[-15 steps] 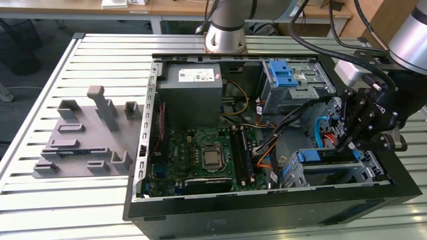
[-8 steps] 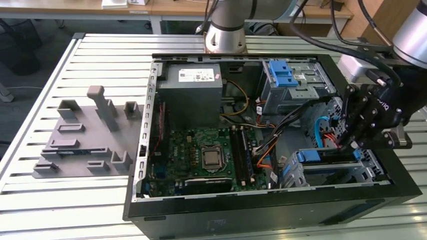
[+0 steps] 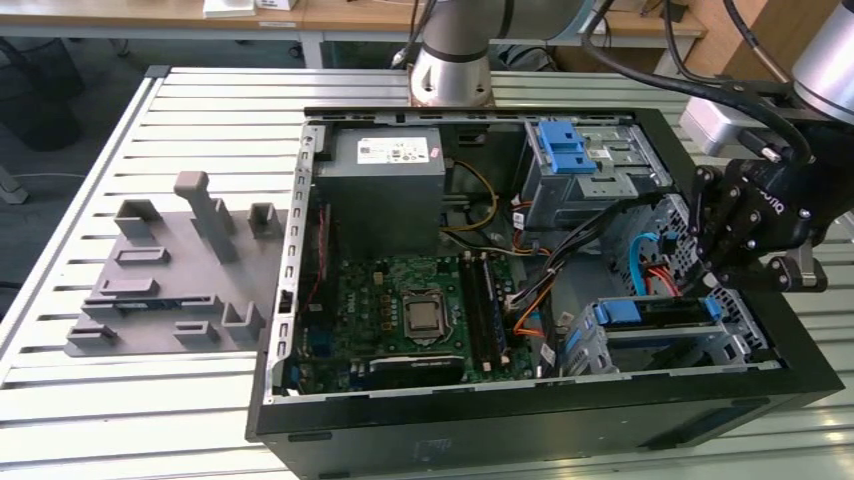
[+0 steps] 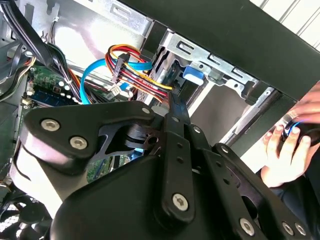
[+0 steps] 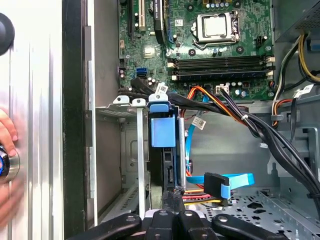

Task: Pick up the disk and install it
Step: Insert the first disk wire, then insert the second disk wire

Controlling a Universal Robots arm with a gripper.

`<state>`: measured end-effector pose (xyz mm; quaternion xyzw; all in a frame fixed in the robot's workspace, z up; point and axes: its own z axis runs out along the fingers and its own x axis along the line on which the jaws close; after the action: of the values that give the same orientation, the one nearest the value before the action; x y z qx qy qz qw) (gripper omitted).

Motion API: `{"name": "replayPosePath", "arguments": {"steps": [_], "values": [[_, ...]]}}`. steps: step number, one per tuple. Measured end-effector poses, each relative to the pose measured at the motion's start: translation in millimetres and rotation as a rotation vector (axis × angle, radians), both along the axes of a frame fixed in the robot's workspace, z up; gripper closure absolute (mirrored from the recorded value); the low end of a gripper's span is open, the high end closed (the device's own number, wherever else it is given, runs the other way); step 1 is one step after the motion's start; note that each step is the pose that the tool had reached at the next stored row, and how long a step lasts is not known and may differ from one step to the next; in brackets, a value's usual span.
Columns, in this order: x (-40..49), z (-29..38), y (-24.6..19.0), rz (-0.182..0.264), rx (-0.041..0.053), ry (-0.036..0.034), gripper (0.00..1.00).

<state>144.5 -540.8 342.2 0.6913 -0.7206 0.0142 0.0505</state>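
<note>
Your claw (image 5: 172, 200): clenched, tips at the disk (image 5: 162, 131); disk seated on edge in its cage (image 3: 654, 335).

We are in a robotics lab or workshop: an open computer case (image 3: 534, 300) lies on a slatted metal workbench (image 3: 160, 400), with a grey fixture plate (image 3: 174, 290) at the exterior view's left and wooden desks (image 3: 334, 15) at the far side.
</note>
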Motion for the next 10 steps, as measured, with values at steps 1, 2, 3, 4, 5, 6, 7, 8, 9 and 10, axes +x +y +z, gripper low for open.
{"name": "replayPosePath", "arguments": {"steps": [1, 2, 3, 4, 5, 6, 7, 8, 9, 10], "values": [[0.0, 0.1, 0.0, 0.000, -0.0001, 0.0000, 0.89], [0.0, 0.2, 0.0, 0.000, -0.0001, 0.0000, 0.89], [0.0, 0.3, 0.0, 0.000, -0.0001, 0.0000, 0.89], [0.0, 0.4, 0.0, 0.000, -0.0001, 0.0000, 0.89], [0.0, 0.5, 0.0, 0.000, 0.0000, 0.0000, 0.89], [0.0, 0.7, 0.0, 0.000, 0.0000, 0.0000, 0.89], [0.0, 0.8, 0.0, 0.000, -0.0001, 0.0000, 0.89], [0.0, 0.9, 0.0, 0.000, -0.0001, 0.0000, 0.89], [0.0, 1.0, 0.0, 0.000, -0.0001, 0.0000, 0.89], [0.0, 1.0, 0.0, 0.000, -0.0001, 0.0000, 0.89]]}}
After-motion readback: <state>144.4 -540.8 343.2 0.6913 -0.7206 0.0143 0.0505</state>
